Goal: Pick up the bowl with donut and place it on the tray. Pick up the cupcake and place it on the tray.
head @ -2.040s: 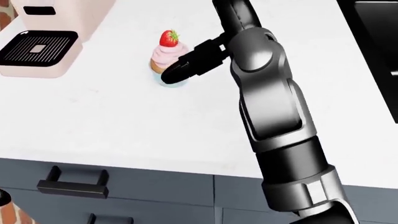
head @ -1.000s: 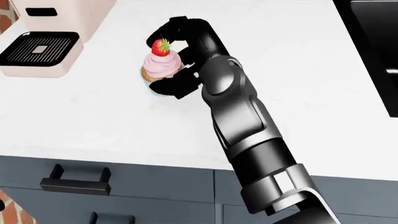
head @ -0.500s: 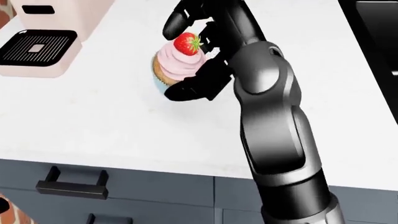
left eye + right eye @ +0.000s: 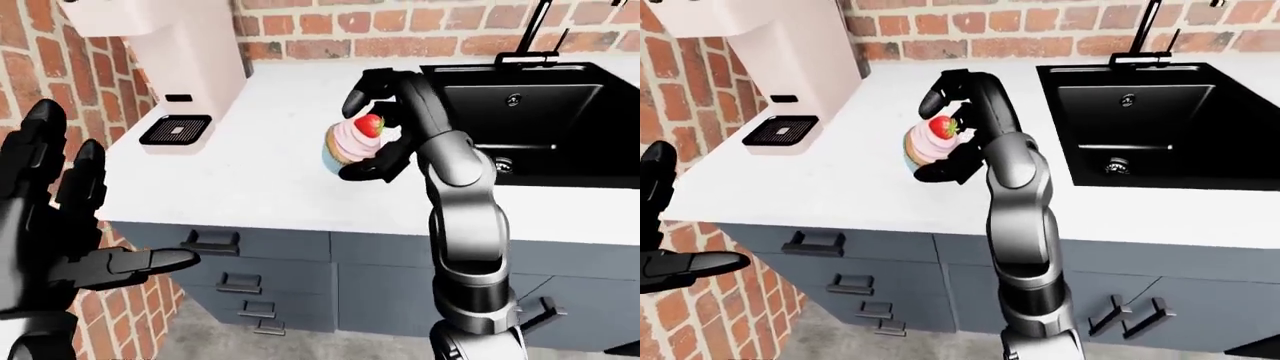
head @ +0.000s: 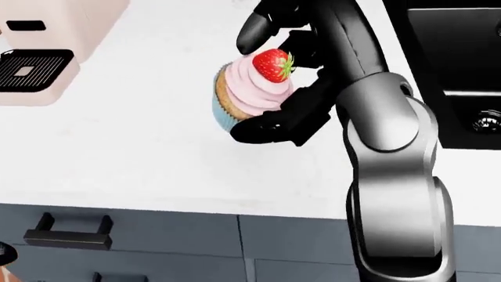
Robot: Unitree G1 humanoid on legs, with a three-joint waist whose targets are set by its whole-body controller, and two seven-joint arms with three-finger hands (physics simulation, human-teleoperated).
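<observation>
— What's different from a moment ago?

— Since two seconds ago my right hand (image 5: pixel 274 76) has closed round the cupcake (image 5: pixel 252 91) and raised it off the counter (image 5: pixel 133 147); the cupcake shows bigger in the head view now, and the whole picture has slid a little, so my head has moved too.

— Start with the big things. What lies around you?

— White counter across most of the head view, over grey drawers with black handles (image 4: pixel 210 241). A brick wall (image 4: pixel 330 30) runs along twelve o'clock in the left-eye view. The black sink (image 4: pixel 1140 120) sits at about two o'clock from the cupcake, with a tap (image 4: pixel 1148 34) above it. A pale pink coffee machine (image 4: pixel 175 60) stands at ten o'clock, its black drip grille (image 4: pixel 175 129) at its foot.

— And your arms?

— My right arm (image 5: pixel 395 176) comes up from six o'clock, grey and black, bent at the wrist toward the cupcake. My left hand (image 4: pixel 60 232) hangs off the counter at eight o'clock in the left-eye view, fingers spread wide, holding nothing.

— Where exactly is the cupcake?

— In my right hand's fingers (image 5: pixel 258 29): one curls over at twelve o'clock of the strawberry (image 5: pixel 274 63), the others press under the blue wrapper at five o'clock. It tilts slightly. Pink frosting, strawberry on top. I cannot see any tray or bowl.
</observation>
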